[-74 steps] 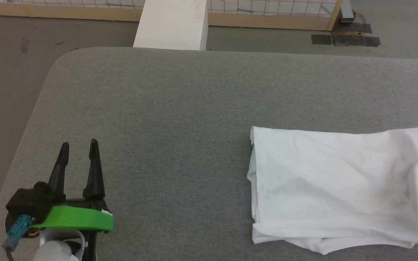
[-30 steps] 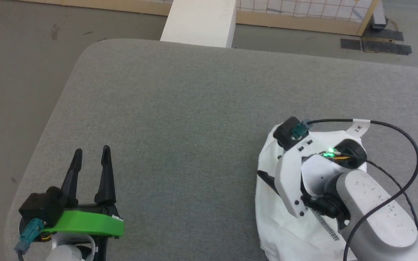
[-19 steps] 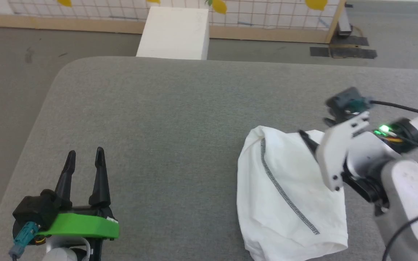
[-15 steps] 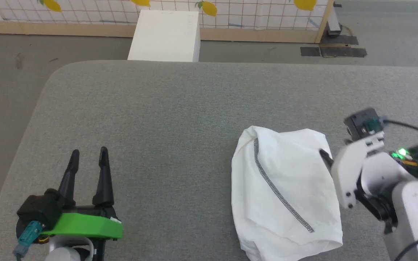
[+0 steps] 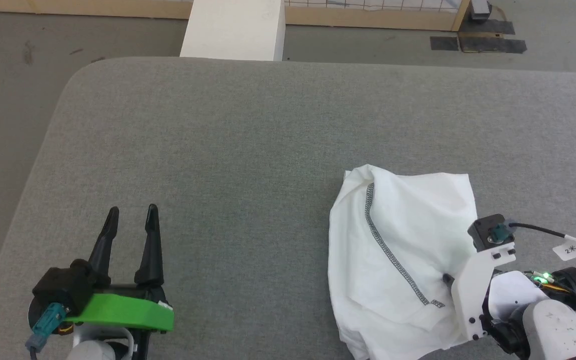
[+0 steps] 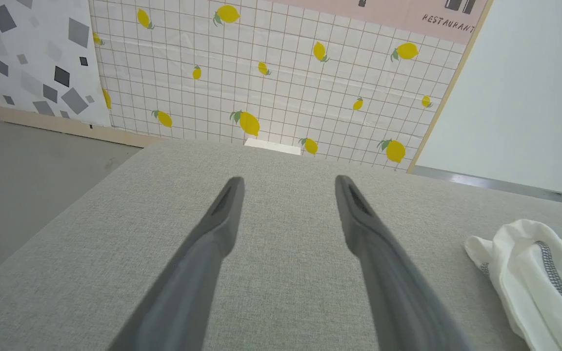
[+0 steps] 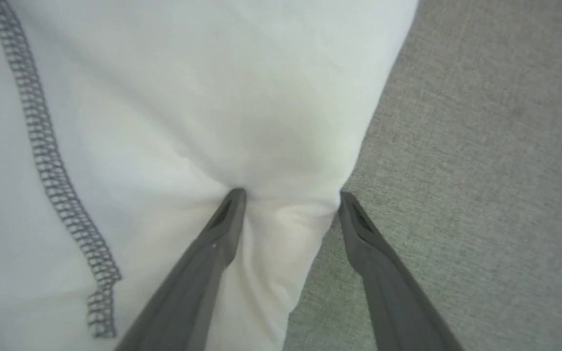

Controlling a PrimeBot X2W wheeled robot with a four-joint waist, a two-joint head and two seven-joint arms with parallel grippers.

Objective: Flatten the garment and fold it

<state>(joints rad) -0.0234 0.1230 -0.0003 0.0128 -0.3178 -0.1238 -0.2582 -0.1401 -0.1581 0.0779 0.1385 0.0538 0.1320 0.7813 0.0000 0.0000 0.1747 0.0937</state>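
Over at the lower left, the left gripper [image 5: 131,212] sits above the grey table [image 5: 248,125], fingers spread and empty. Right of centre the white garment [image 5: 398,225] lies folded, a zigzag seam [image 5: 390,252] slanting across it. At its right edge the right gripper [image 7: 291,195] presses in, fingers parted, cloth bulging between them, not pinched

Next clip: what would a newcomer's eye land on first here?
The white garment lies folded on the right of the grey table, a dark zigzag seam across it. The right gripper, open, straddles a pucker at the cloth's edge; the left gripper hovers open at lower left.
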